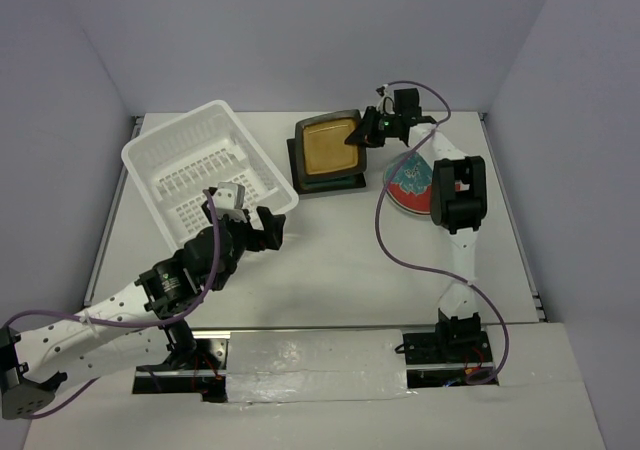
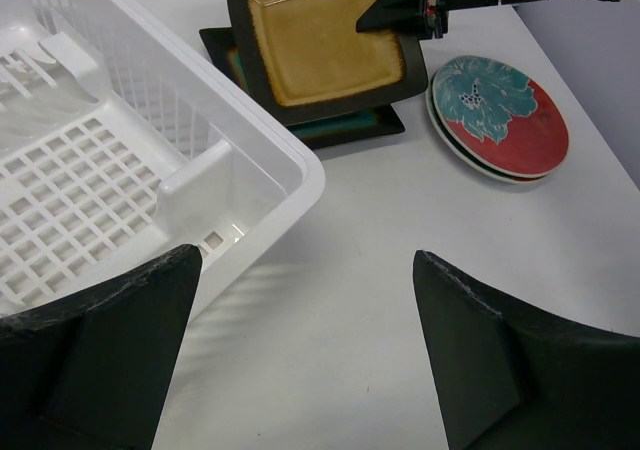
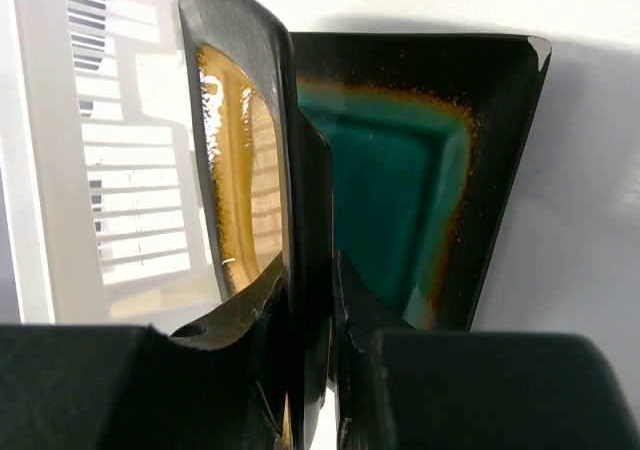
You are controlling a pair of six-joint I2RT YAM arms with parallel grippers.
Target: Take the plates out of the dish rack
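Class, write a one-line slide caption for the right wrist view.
Right gripper shut on the amber-centred plate by its rim, the teal-centred plate just beyond it.

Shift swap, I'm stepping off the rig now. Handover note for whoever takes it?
Left end effector: open, empty, hovering by the near corner of the dish rack.
Right end effector: shut on the rim of the amber-centred square plate, which is over the teal-centred square plate; can't tell whether it rests on it yet.
Red floral plate: stacked on another plate, right of the squares.
Done: no plates visible in the rack.
Left: release the amber plate, then probably back the right arm off.
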